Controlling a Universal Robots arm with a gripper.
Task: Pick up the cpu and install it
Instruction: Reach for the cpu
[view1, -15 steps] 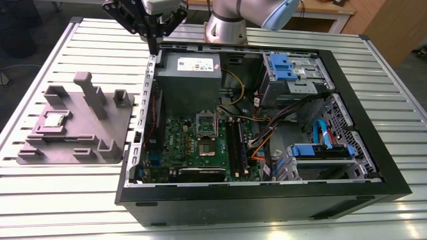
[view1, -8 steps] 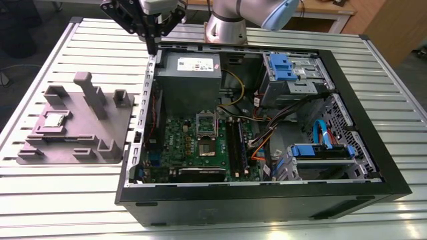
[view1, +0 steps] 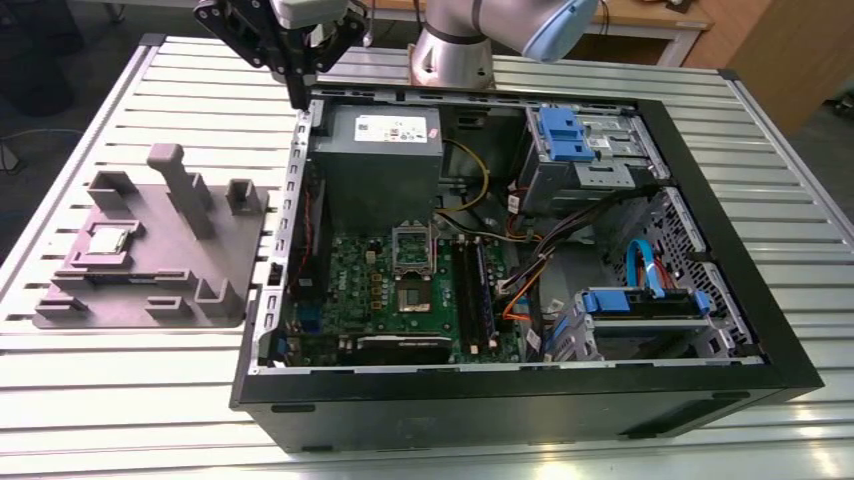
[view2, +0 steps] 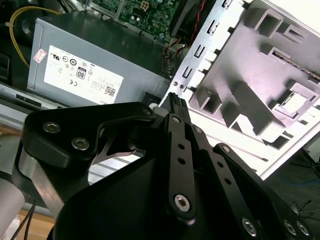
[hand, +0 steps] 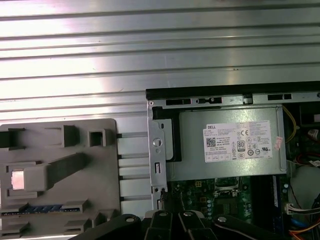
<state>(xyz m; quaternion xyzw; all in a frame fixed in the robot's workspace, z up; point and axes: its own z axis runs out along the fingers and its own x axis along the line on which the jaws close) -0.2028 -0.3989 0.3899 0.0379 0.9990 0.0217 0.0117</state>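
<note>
The cpu (view1: 107, 240) is lying flat in a square recess of the grey holder tray (view1: 150, 292), toward the exterior view's left, with its silvery top facing up; in both wrist views it is showing as a pale square in the same recess (hand: 17, 179) (view2: 295, 103). The tray is resting on the ribbed metal table (view1: 134, 400), just beside the open computer case (view1: 534, 412) and apart from it. Inside the case, the green motherboard (view1: 358, 272) is lying flat with its silver socket frame (view1: 411, 268) near the middle, and the grey power supply box (view1: 380, 165) is sitting at the far end. The gripper (view1: 296, 98) is hanging above the far corner of the case wall, near the power supply and well apart from the cpu. In the second wrist view its fingers (view2: 176, 104) are appearing pressed together, with nothing between them. The arm's base (view1: 454, 55) is standing on the table behind the case.
</note>
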